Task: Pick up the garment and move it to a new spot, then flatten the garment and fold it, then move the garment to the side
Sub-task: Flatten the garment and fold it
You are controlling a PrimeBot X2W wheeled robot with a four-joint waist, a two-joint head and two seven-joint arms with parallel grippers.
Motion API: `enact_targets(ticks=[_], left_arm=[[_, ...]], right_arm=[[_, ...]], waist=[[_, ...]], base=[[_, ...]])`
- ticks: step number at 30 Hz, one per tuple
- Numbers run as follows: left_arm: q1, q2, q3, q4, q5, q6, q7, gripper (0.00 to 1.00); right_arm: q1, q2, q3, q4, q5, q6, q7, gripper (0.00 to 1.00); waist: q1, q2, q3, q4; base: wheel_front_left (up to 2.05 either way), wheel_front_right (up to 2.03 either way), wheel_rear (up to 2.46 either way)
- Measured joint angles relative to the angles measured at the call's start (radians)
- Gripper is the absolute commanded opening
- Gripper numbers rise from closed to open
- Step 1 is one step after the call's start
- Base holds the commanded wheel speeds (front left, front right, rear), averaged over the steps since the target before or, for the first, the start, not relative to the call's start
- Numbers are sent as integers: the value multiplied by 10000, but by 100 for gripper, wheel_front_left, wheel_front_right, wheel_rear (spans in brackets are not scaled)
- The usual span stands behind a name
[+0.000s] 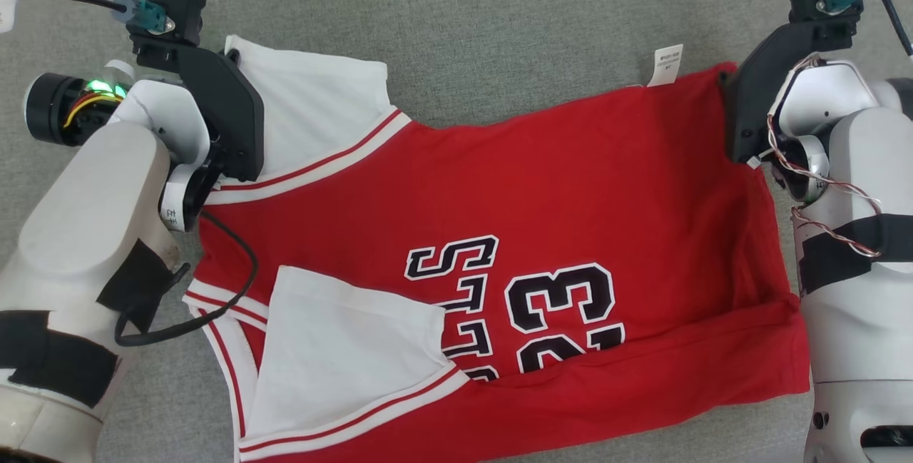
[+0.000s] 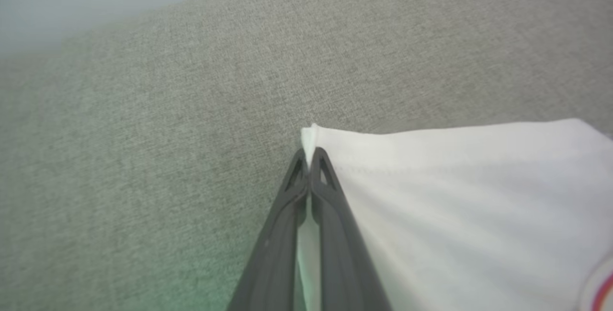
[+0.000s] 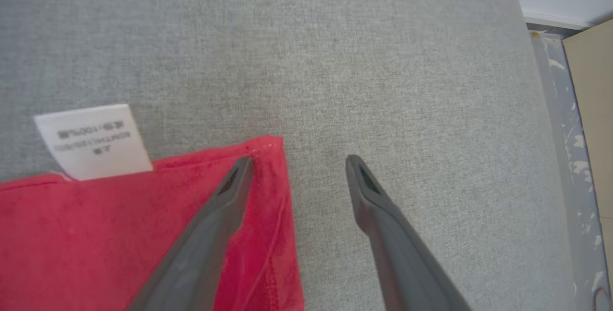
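Now shut right gripper (image 3: 299, 159), spread wide across the corner of the red jersey (image 1: 570, 185), with left gripper (image 2: 310, 153) pinched tight on the white sleeve (image 2: 455, 196); lift both evenly.

Head view top-down; wrist views close, sharing garment (image 1: 570, 185) corners with it.

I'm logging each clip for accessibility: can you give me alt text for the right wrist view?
The right gripper is open at the corner of the red garment, one finger over the red cloth, the other over the bare grey surface. A white care label sticks out from the garment's edge on the view's left.
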Motion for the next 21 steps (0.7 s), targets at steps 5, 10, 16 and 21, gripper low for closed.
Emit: enact_targets(ticks=[5,10,16,21], left_arm=[[-40,-29,21,-35,-82,-2,-71,0],[-129,-42,-12,-35,-82,-4,-84,0],[-232,-71,-65,-50,-82,-35,-128,0],[-330,-90,-115,-92,-79,-77,-299,0]], right_arm=[[18,-207,347,291,165,0,-40,100],[-32,-481,723,548,548,-2,-316,100],[-376,-617,993,1028,1258,-33,-180,66],[-576,-640,1225,1312,1887,-31,-10,0]], waist=[[0,0,119,46],[-1,-1,204,81],[-1,-1,287,142],[-2,-1,352,200]], base=[[0,0,0],[0,0,0],[0,0,0],[0,0,0]])
